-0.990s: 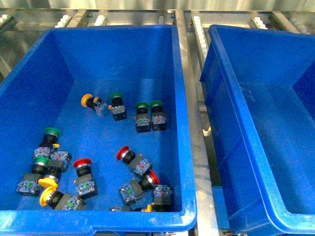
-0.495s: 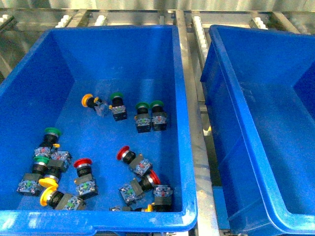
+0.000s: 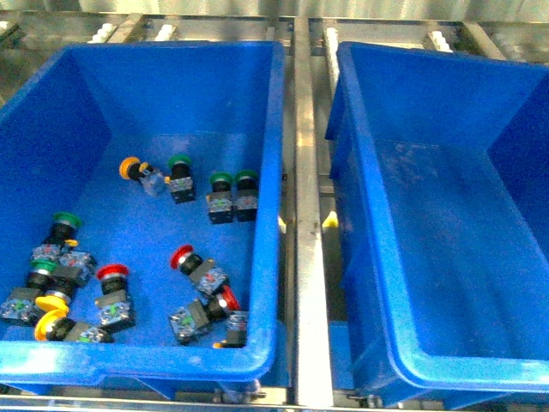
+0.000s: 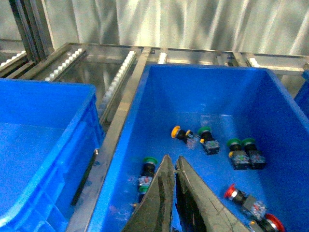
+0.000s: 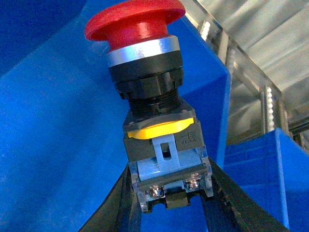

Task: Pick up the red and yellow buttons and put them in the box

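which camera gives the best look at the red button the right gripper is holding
The right wrist view. The red mushroom-cap push-button switch fills it, its grey-blue contact block clamped in the right gripper. Neither the front view nor the left wrist view shows this held switch; they show only other switches lying in a blue bin.

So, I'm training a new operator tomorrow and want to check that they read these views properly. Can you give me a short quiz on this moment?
1. True or false: the right fingers are empty.
2. Multiple choice: in the front view, a pair of buttons stands side by side near the right wall of the left bin. Their caps are: A red, B yellow, C green.
3. Fill in: the left fingers hold ____.

Key
1. False. They clamp a red button by its contact block.
2. C.
3. Nothing. They are nearly together above the bin.
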Robot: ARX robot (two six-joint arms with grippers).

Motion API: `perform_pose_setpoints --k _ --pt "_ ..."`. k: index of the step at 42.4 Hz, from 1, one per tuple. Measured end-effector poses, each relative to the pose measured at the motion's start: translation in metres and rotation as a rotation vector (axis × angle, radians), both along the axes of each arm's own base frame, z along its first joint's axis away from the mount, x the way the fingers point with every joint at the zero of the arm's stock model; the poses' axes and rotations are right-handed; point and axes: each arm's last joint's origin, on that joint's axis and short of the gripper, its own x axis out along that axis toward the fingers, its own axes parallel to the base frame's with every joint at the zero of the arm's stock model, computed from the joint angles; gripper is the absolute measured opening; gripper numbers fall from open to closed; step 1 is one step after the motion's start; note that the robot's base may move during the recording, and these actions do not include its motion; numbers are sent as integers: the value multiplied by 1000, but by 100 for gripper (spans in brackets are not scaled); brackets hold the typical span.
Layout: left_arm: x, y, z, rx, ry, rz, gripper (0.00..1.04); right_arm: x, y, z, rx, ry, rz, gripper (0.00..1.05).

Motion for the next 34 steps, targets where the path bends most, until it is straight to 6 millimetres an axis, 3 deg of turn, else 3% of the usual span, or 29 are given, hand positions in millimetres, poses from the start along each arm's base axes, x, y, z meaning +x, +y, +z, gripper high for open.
perform_pose_setpoints --k 20,34 --pt "-16 0 -4 0 19 -2 2 2 -1 -3 6 18 -4 26" --pt "-17 0 -4 1 16 -1 2 7 -1 -4 8 27 3 26"
